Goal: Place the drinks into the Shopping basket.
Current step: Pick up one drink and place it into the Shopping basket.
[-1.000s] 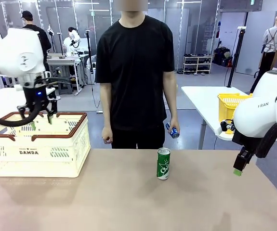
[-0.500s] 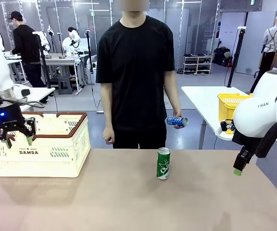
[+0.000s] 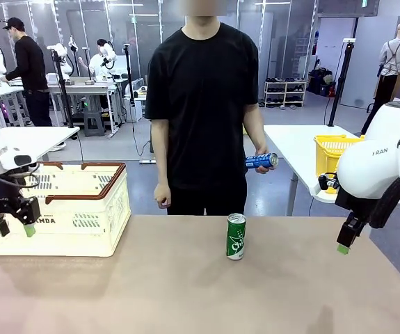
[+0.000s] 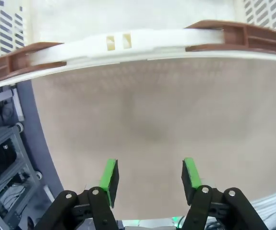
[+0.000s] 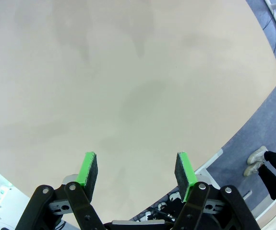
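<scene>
A green drink can (image 3: 236, 236) stands upright on the brown table, just right of the middle. The person across the table holds a blue can (image 3: 261, 161) sideways in one hand at waist height. The cream Shopping basket (image 3: 81, 223) with a brown rim sits at the table's left. My left gripper (image 3: 15, 227) hangs open and empty in front of the basket's left end. In the left wrist view the gripper (image 4: 150, 175) is over bare table, with the basket's rim (image 4: 128, 42) beyond it. My right gripper (image 3: 344, 245) hovers open and empty over the table's right edge (image 5: 137, 170).
A yellow mesh basket (image 3: 332, 153) stands on a white side table at the right, behind my right arm. The person stands close to the far table edge, behind the green can. The brown tabletop (image 3: 186, 292) stretches between the basket and the can.
My left arm has swung from above the basket down and to the left, in front of it. The person has lifted the blue can higher. The right arm has stayed still.
</scene>
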Controlling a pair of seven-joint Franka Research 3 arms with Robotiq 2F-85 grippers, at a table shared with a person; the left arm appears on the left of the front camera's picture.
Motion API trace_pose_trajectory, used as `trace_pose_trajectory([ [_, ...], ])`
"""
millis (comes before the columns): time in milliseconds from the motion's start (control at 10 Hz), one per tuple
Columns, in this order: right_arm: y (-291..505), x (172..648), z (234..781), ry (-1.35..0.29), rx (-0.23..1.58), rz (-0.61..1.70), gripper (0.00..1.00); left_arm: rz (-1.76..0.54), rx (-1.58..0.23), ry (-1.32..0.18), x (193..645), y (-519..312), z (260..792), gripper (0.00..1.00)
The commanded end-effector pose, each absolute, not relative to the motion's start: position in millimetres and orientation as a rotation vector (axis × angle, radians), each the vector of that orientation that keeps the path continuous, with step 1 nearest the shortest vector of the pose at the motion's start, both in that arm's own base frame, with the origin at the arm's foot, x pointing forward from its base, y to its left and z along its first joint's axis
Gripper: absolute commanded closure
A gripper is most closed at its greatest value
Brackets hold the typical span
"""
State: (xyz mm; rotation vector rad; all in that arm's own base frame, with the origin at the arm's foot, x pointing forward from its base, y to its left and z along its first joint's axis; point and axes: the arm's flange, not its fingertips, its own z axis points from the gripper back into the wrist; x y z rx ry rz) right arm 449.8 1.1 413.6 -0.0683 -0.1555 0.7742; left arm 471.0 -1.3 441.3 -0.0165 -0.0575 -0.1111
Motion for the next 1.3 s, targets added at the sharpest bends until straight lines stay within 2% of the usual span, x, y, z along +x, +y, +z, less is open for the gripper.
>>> trace_pose_trajectory([
  [0, 0.7, 449.4, 413.2, -0.154, -0.069, 0.773, 0.19, -0.088, -0.017, -0.073, 469.6, -3.2, 449.4, 0.32],
  [500, 0.7, 449.4, 413.2, -0.154, -0.069, 0.773, 0.19, -0.11, -0.016, -0.068, 471.0, -2.6, 446.1, 0.32],
  [600, 0.7, 449.4, 413.2, -0.154, -0.069, 0.773, 0.19, -0.207, -0.017, -0.096, 479.1, -24.0, 452.5, 0.32],
  [1000, 0.7, 449.4, 413.2, -0.154, -0.069, 0.773, 0.19, -0.516, -0.043, -0.147, 440.1, -141.1, 502.0, 0.32],
  [1200, 0.7, 449.4, 413.2, -0.154, -0.069, 0.773, 0.19, -0.6, -0.027, -0.172, 452.0, -213.0, 509.3, 0.32],
])
